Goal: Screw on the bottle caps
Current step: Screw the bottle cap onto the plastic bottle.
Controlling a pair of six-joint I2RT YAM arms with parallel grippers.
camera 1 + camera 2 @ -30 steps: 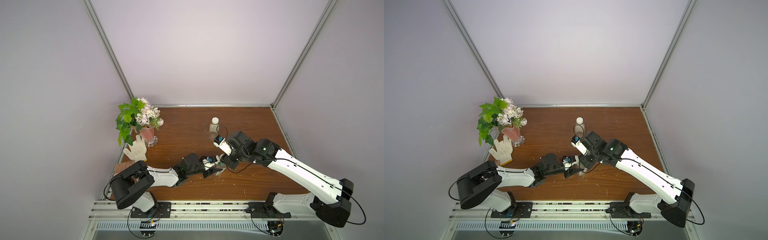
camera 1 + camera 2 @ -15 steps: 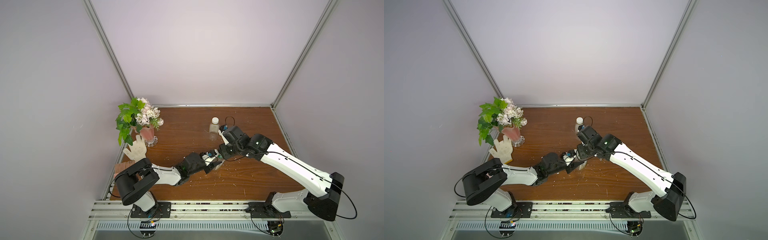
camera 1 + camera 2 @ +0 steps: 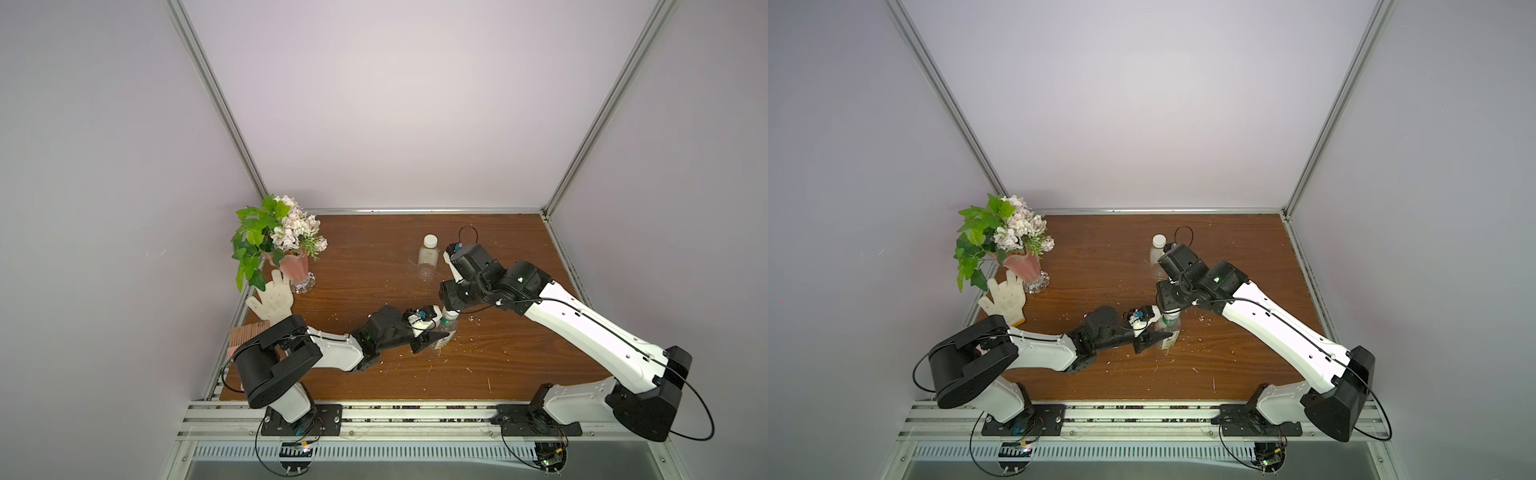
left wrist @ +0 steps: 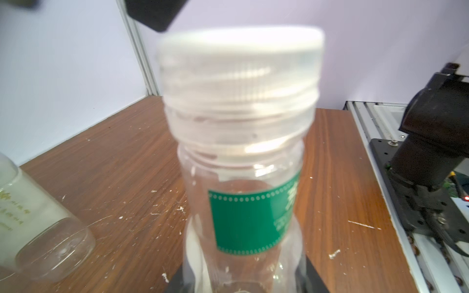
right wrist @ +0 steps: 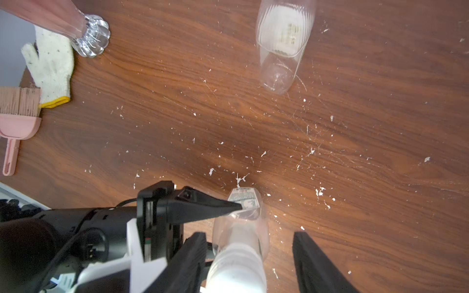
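Note:
A clear bottle [image 3: 445, 332] with a green label [image 4: 248, 220] stands on the table, and my left gripper [image 3: 439, 333] is shut on its lower body [image 5: 239, 210]. A white cap [image 4: 241, 63] sits on its neck. My right gripper [image 5: 248, 237] hangs over that cap [image 5: 236, 276], open, with one finger close beside it and the other well clear. In both top views the right wrist [image 3: 1179, 291] partly hides the cap. A second bottle [image 3: 428, 259], plain, stands further back with a white cap [image 3: 430, 240] on it.
A pink vase of flowers [image 3: 293, 266], a white work glove [image 3: 272, 299] and a pink brush [image 5: 17, 114] sit along the table's left edge. White flecks litter the wooden table [image 3: 374, 257]. The plain bottle [image 3: 1158, 249] stands close beside the right wrist.
My right gripper, shut at the bottle's top before, now has its jaws apart around the cap, and its wrist has turned. The left gripper still holds the bottle in place.

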